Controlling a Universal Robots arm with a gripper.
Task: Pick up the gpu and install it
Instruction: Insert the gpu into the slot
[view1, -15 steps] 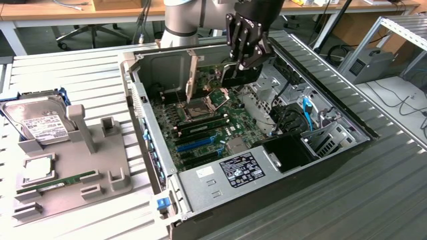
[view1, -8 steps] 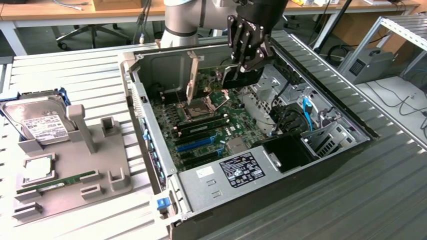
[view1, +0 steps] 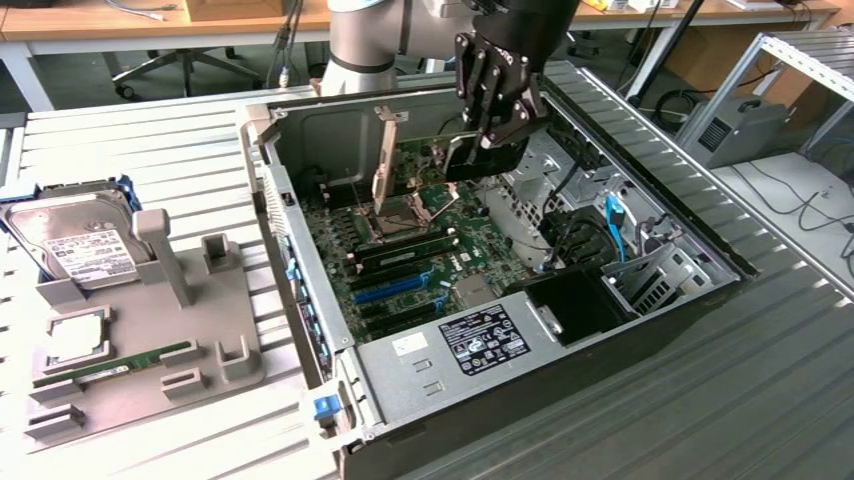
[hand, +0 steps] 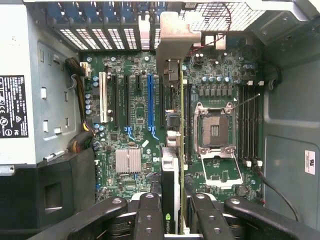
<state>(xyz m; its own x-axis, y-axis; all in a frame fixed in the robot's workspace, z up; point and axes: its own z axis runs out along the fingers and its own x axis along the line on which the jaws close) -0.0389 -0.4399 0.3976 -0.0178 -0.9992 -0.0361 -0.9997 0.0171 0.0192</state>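
nearest on the desk (view1: 747, 400), at the exterior view's left, sits a grey tray (view1: 134, 402) with a ram stick (view1: 114, 363) and a cpu (view1: 78, 335) on it, and a hard drive (view1: 80, 245) propped further back. beside it lies the open case (view1: 283, 250), with the power supply (view1: 461, 345) at its near end. past that comes the motherboard (view1: 454, 230), with its blue slot (hand: 150, 100), a small heatsink (hand: 128, 160) and the open socket (hand: 215, 131). a pale plate (view1: 387, 150) stands upright in the air over the board, the gpu's own bracket. cables (view1: 614, 220) crowd the case's far side, clear of the card.

now the gpu (hand: 170, 175): it's up in the air over the motherboard, not seated. it's held on edge, with its long axis running parallel to the slots. its metal bracket (hand: 172, 40) leads toward the case's vented rear wall, at the exterior view's left.

and the claw (hand: 176, 212): it's partly closed, with fingers (hand: 150, 215) pressed on both faces of the gpu at the end away from the bracket. it's gripping the card firmly from above. behind it the arm (view1: 360, 40) rises at the back of the case.
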